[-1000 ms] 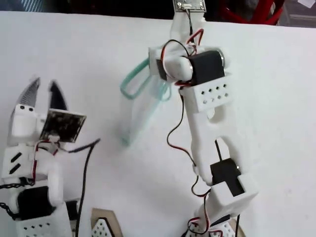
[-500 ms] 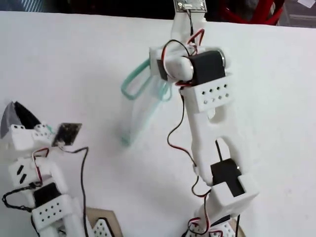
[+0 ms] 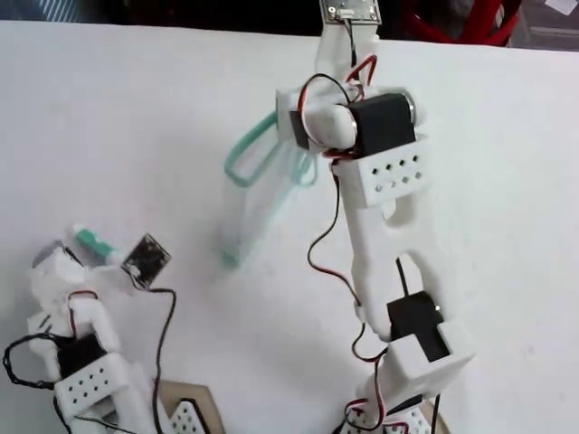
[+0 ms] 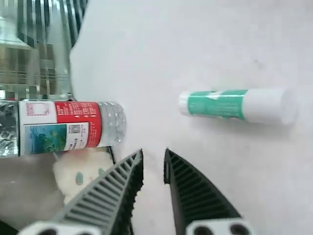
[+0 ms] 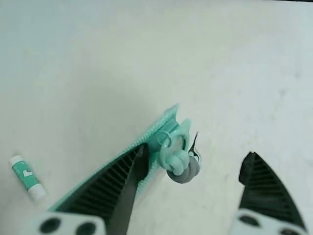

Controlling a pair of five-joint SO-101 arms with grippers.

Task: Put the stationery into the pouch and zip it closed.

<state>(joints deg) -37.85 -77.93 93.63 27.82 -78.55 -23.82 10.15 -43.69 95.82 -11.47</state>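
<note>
Left gripper (image 4: 152,159): jaws drawn almost together, only a thin gap, nothing between them. It hangs low over the table (image 3: 136,108), near the glue stick (image 4: 237,104) but not touching it.

Glue stick: lies flat on its side on the bare table, well apart from the pouch (image 3: 262,194). Not yet in the pouch.

Right gripper (image 5: 195,161): jaws spread wide and empty. One finger sits at the pouch's teal edge and the zipper pull (image 5: 177,164) lies between the two.

Pouch: flat on the table under the right arm. I cannot tell whether its mouth is unzipped.

Risk 1, rolling: the stick is round. If the near-closed jaws come down on it before spreading, I expect a push, not a grasp, and the stick would roll away.

Risk 2, alignment: the jaws seem to close along the stick's length, not across it. Without a wrist turn the grip would likely slip off.

Risk 3, table edge: the table's edge and a bottle (image 4: 63,128) lie close by the left gripper. A bad nudge could send the stick over.

Risk 4, pouch: it looks thin and light. If the right jaws close or pull off-centre, it may slide or crumple, leaving no steady mouth for the stick.
</note>
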